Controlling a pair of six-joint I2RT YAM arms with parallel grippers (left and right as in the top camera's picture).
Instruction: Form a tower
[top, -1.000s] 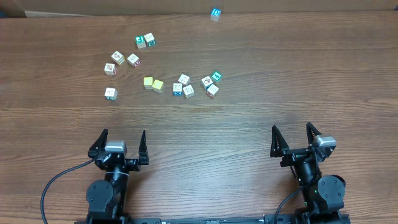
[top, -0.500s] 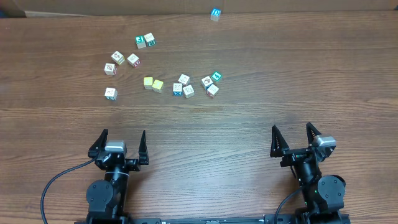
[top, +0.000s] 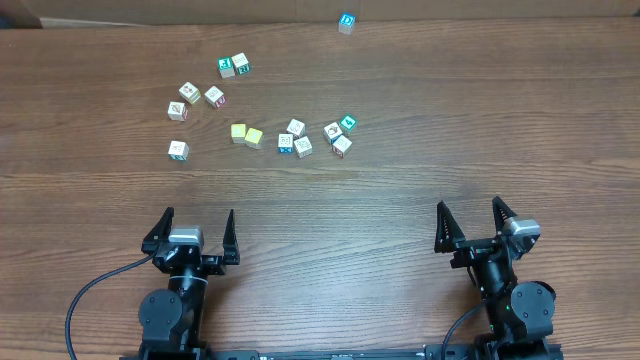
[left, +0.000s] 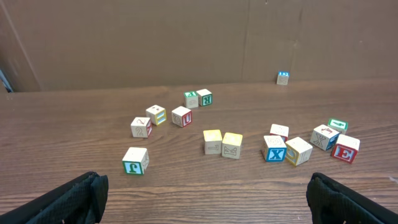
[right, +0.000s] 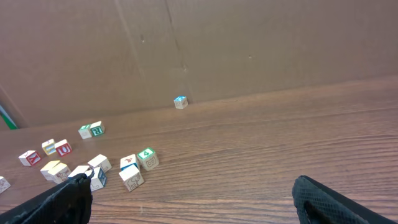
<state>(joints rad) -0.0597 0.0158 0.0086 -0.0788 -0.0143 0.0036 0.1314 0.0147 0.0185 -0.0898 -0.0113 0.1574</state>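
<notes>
Nothing moved: left gripper (top: 199, 214) and right gripper (top: 468, 204) gape wide; no tower yet.

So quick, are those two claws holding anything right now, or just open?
Left gripper: open, holding nothing.
Right gripper: open, holding nothing.
</notes>
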